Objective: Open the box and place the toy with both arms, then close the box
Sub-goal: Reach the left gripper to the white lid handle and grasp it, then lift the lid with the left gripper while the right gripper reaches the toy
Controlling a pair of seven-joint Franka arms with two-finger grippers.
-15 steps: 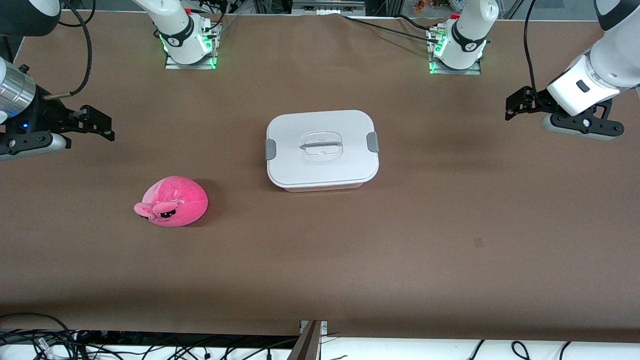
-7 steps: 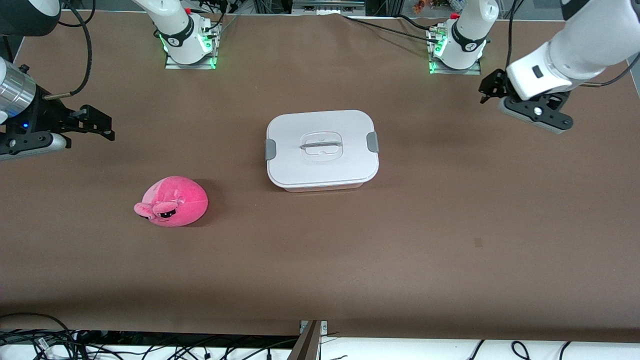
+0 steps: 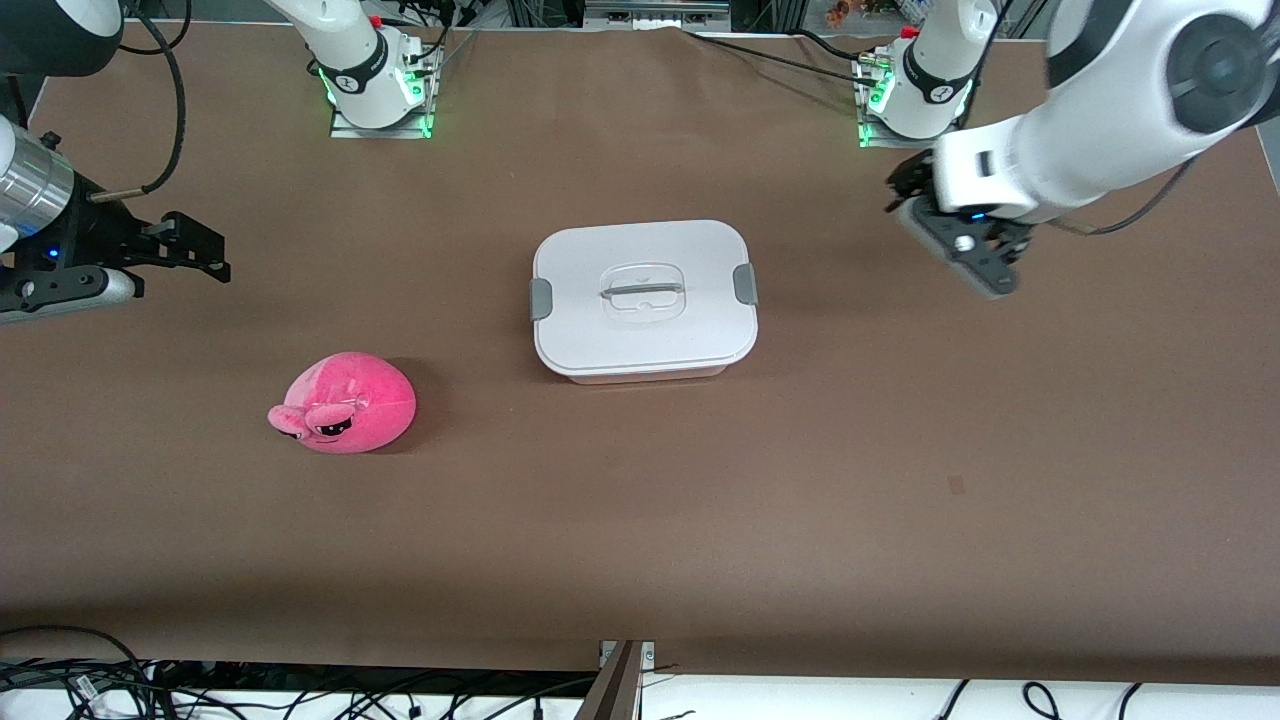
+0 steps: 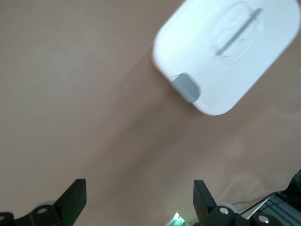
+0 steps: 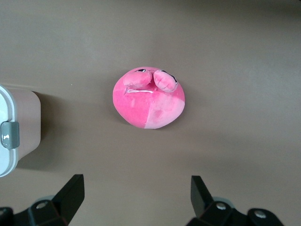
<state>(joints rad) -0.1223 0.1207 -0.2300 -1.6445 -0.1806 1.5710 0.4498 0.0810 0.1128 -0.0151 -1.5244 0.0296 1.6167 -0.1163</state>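
Note:
The box (image 3: 645,298) stands mid-table, its white lid on, with grey side clips and a clear handle (image 3: 645,290). It also shows in the left wrist view (image 4: 225,52) and partly in the right wrist view (image 5: 14,136). The pink toy (image 3: 345,402) lies on the table nearer the front camera, toward the right arm's end; the right wrist view shows it too (image 5: 149,97). My left gripper (image 3: 908,190) (image 4: 139,200) is open and empty, in the air over bare table beside the box. My right gripper (image 3: 205,252) (image 5: 136,195) is open and empty, waiting over the table's end.
The brown table (image 3: 640,520) carries only the box and the toy. Both arm bases (image 3: 375,85) (image 3: 915,95) stand along the table's edge farthest from the front camera. Cables (image 3: 100,690) hang below the edge nearest the front camera.
My left arm has swung in from its end of the table toward the box, gripper open. The right arm, the box and the toy have not moved.

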